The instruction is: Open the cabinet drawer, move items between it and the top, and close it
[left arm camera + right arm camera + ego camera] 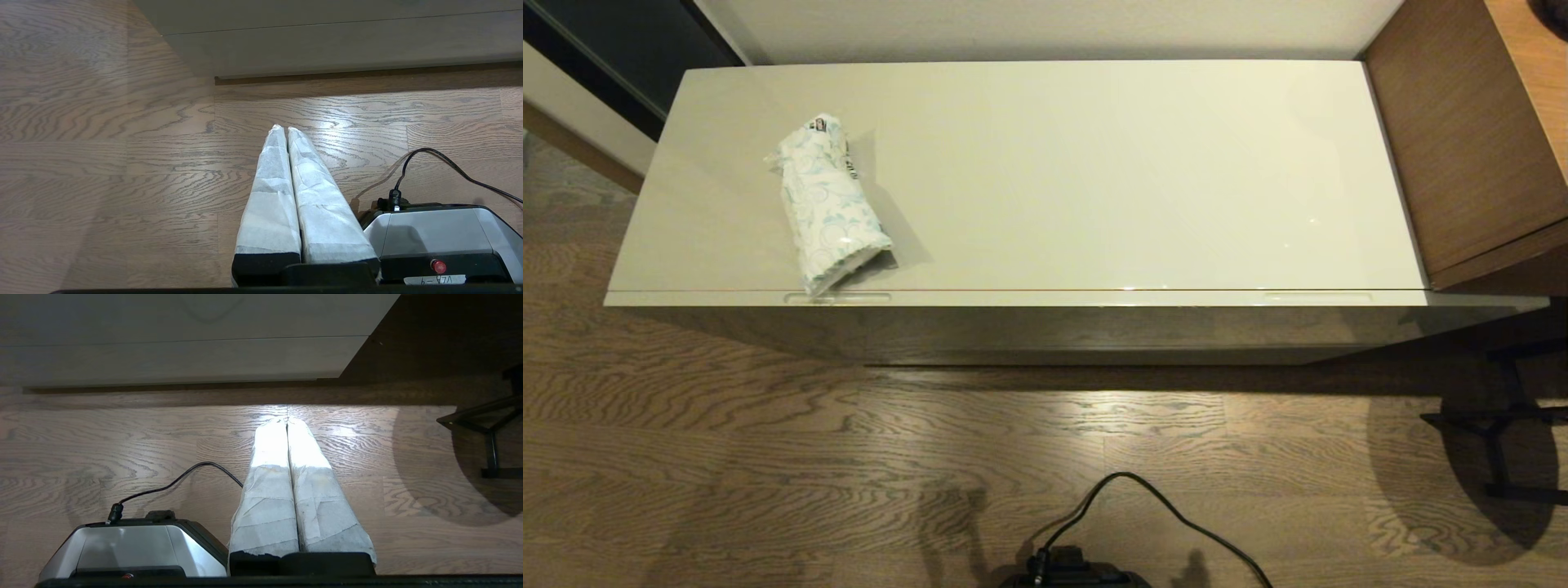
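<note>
Head view: tissue pack (829,204) on top (1094,163) | wrist views: left hand (284,129), right hand (287,420) clenched, empty

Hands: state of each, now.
Left hand: closed, holding nothing, low over the floor.
Right hand: closed, holding nothing, low over the floor.

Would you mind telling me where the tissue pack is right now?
In the head view, the tissue pack lies on the cabinet top, toward the robot's left, one end at the front edge.
</note>
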Controlling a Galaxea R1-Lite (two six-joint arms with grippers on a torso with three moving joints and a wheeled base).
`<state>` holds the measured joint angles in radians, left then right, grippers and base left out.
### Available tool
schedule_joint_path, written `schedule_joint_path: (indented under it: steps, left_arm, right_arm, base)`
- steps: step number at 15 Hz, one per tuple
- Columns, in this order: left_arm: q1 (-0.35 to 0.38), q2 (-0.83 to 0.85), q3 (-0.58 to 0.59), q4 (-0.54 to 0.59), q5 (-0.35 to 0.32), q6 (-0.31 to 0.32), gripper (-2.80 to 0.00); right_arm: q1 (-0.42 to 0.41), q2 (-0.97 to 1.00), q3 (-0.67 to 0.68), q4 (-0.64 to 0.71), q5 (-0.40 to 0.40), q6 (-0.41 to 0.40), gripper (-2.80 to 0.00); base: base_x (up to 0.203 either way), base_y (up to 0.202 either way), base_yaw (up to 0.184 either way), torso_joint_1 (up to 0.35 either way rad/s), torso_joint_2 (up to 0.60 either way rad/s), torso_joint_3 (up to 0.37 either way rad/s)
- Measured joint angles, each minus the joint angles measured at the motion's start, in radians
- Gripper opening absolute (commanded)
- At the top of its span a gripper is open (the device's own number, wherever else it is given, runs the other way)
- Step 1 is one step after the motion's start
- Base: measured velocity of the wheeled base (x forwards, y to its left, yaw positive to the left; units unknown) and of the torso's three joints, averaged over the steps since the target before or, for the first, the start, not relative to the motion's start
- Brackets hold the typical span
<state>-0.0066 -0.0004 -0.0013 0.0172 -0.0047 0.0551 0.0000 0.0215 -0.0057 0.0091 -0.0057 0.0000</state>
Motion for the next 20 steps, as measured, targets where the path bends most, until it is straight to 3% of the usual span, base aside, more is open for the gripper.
schedule_joint_path:
  steps: [20]
  left_arm:
    - [0.000,0.000,0.000,0.000,0.000,0.000,-2.80]
  right_arm:
    - [0.000,0.000,-0.004,0.009,-0.001,-0.001,-2.80]
  base:
    - [0.000,0.000,0.000,0.000,0.00,0.000]
